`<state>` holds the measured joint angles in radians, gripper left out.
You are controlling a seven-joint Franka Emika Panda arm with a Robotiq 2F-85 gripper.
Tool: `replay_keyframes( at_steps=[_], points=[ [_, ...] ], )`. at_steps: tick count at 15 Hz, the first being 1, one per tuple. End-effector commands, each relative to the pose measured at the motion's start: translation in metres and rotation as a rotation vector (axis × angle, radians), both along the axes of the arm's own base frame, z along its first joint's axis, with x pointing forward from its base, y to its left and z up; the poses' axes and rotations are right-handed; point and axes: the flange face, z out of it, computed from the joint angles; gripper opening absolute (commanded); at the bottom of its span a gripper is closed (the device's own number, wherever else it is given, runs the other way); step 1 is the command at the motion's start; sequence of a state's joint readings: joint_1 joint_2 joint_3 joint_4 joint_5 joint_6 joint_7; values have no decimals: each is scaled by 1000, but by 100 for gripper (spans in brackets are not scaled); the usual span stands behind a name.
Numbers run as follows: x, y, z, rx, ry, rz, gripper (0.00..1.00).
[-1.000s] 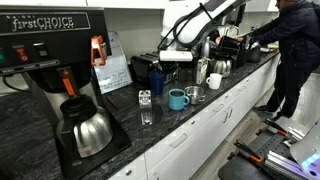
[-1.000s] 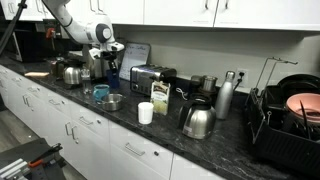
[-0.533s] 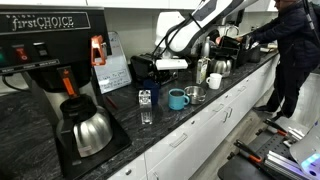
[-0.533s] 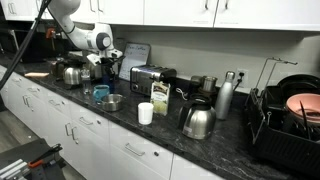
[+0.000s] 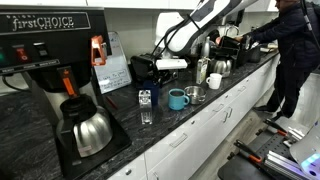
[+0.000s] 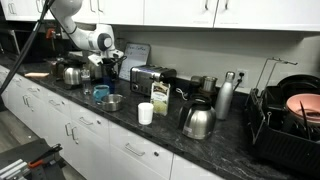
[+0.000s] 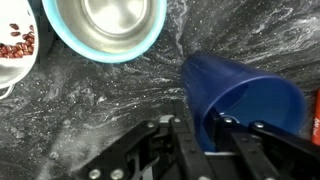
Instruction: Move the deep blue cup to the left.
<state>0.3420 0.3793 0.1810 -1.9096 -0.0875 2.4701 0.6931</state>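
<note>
Releases the deep blue cup (image 7: 250, 95) from the gripper (image 7: 207, 128): 1 finger (image 7: 186, 140) outside the near wall, 1 inside the mouth, moving apart at that wall. In the wrist view, places the cup just beside the teal mug (image 7: 105, 30), not touching, with a strip of dark marbled counter (image 7: 90, 110) between the 2. Mouth of the cup turned partly toward the camera, nothing visible inside; resting on the counter or raised off it, impossible to tell. On the opposite side of the teal mug from the cup, a white vessel (image 7: 12, 50) with brown bits in it, cut off by the frame edge. In an exterior view, gripper (image 5: 170, 64) low behind the teal mug (image 5: 177, 98), toward the wall, with a black toaster (image 5: 143, 68) also behind the mug; cup hard to pick out there against the dark toaster. Just beside the teal mug, away from the toaster, a shiny bowl (image 5: 193, 93); well apart from the mug that way, a person in dark clothes (image 5: 295, 50). To the other side of the teal mug, well apart, a black coffee maker (image 5: 50, 70) with a steel carafe (image 5: 90, 130). In an exterior view, gripper (image 6: 108, 63) likewise above and behind the teal mug (image 6: 100, 92), shiny bowl (image 6: 112, 101) just beside the mug.
</note>
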Motion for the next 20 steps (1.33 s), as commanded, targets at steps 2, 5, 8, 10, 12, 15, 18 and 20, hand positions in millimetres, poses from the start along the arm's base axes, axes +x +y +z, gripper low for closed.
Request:
replay_keyframes(
  at_steps=[2, 5, 8, 10, 12, 15, 18, 20],
  points=[
    [8, -7, 12, 10, 3, -8, 66],
    [11, -14, 26, 21, -21, -22, 86],
    [14, -13, 26, 17, -41, -35, 82],
    [14, -14, 29, 19, -43, -37, 93],
    [13, -14, 28, 18, -41, -37, 94],
    [13, -14, 28, 18, -41, -37, 94],
    [13, -14, 28, 18, -41, -37, 94],
    [13, -14, 28, 18, -41, -37, 94]
  ],
)
